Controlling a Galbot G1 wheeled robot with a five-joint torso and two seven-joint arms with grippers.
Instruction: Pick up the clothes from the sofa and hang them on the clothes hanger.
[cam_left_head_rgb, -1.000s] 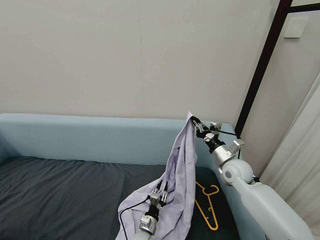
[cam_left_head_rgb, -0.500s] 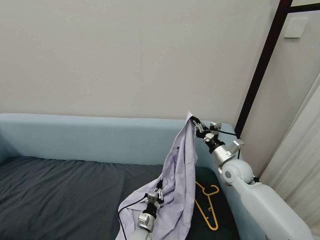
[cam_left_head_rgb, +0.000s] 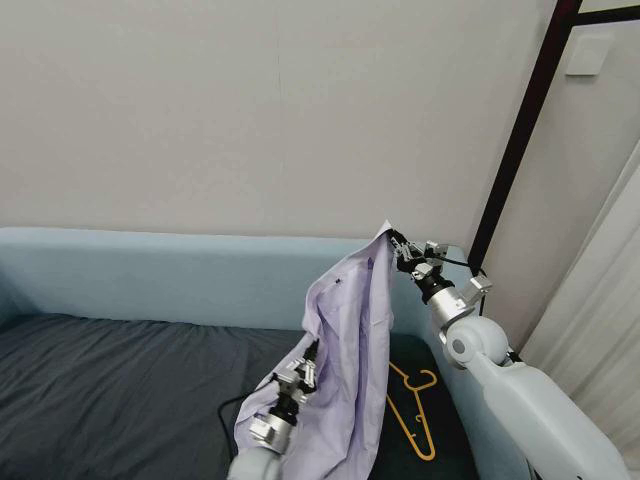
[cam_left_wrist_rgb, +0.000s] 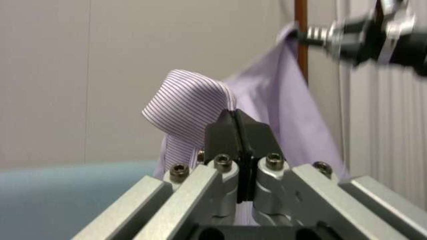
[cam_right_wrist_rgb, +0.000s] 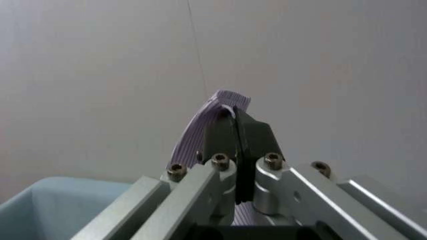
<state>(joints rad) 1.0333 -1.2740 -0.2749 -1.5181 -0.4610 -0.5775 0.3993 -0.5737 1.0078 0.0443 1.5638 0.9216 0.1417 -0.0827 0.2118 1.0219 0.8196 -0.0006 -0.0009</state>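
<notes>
A lilac pinstriped shirt (cam_left_head_rgb: 350, 340) hangs spread between my two grippers above the right end of the sofa. My right gripper (cam_left_head_rgb: 397, 243) is shut on its top corner near the sofa's backrest; the right wrist view shows striped cloth (cam_right_wrist_rgb: 213, 120) pinched in the closed jaws. Lower down, my left gripper (cam_left_head_rgb: 303, 368) is shut on another part of the shirt (cam_left_wrist_rgb: 187, 105), whose fold rises above the closed fingers (cam_left_wrist_rgb: 235, 131). A yellow clothes hanger (cam_left_head_rgb: 415, 405) lies flat on the dark seat cushion beneath the shirt's right side.
The sofa has a pale blue backrest (cam_left_head_rgb: 150, 275) and a dark seat (cam_left_head_rgb: 110, 390). A black vertical pole (cam_left_head_rgb: 515, 150) stands at the right beside a light curtain (cam_left_head_rgb: 600, 330). A plain wall lies behind.
My left gripper has pulled its part of the shirt up and slightly to the left, spreading the cloth wider. The right gripper has stayed nearly still, holding the top corner.
</notes>
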